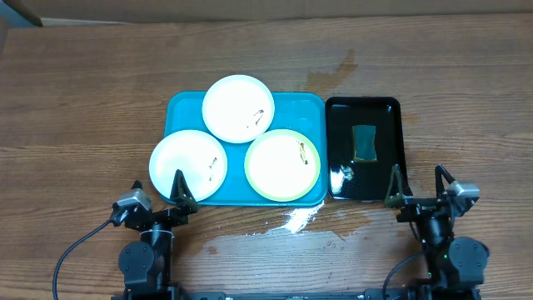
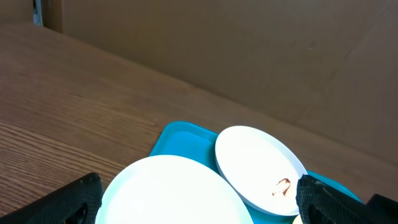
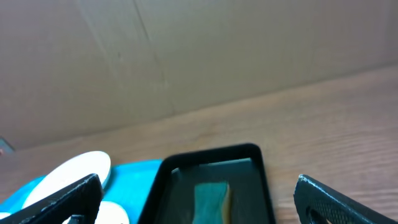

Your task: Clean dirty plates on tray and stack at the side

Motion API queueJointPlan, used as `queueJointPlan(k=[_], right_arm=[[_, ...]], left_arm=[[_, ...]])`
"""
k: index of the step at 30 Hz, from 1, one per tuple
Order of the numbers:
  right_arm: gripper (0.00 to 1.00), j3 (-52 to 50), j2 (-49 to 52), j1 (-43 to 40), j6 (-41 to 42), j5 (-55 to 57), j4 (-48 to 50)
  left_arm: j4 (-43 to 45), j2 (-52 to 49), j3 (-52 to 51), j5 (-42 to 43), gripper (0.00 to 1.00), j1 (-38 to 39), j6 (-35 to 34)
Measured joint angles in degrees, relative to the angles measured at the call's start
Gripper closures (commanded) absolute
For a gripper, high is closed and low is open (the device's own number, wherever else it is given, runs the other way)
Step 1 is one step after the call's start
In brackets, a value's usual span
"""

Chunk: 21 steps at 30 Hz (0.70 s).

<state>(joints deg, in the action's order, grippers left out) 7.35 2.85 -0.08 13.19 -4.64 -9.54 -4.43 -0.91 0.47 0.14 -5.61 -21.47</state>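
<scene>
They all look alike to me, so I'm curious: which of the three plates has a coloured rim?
The right plate, beside the black tray: its rim is lime green, while the back plate and the left plate are all white.

surface: wooden table (image 1: 83, 100) | on it: turquoise tray (image 1: 185, 112); black tray (image 1: 340, 125)

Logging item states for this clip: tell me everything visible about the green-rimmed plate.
The green-rimmed plate is small and round, with a glossy white face and a lime-green rim. It lies flat, face up, in the near-right part of the blue tray. Brown smears mark its right side. Its rim nears the rear white plate; contact cannot be told. Nothing grips it.
</scene>
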Motion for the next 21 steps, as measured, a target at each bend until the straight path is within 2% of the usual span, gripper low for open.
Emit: queueJointPlan(k=[6,12,15,18,21], right_arm=[[0.00,21.38,13.81,0.00,1.16,-0.02,-12.79],[0.00,47.65,38.34,0.00,0.87,-1.57,-36.02],[0.00,59.43,50.56,0.00,0.50,-3.82,-46.23],[0.00,67.56,59.47,0.00,0.31,-6.91,-54.25],[0.03,71.30,65.85,0.00,0.20,-9.62,-56.96]], left_arm=[[0.02,0.00,0.00,0.00,0.00,0.00,-0.02],[0.09,0.00,0.00,-0.46,0.00,0.00,0.00],[0.79,0.02,0.00,-3.96,0.00,0.00,0.22],[3.19,0.04,0.04,-5.05,0.00,0.00,0.44],[1.62,0.02,1.64,-1.11,0.00,0.00,0.96]])
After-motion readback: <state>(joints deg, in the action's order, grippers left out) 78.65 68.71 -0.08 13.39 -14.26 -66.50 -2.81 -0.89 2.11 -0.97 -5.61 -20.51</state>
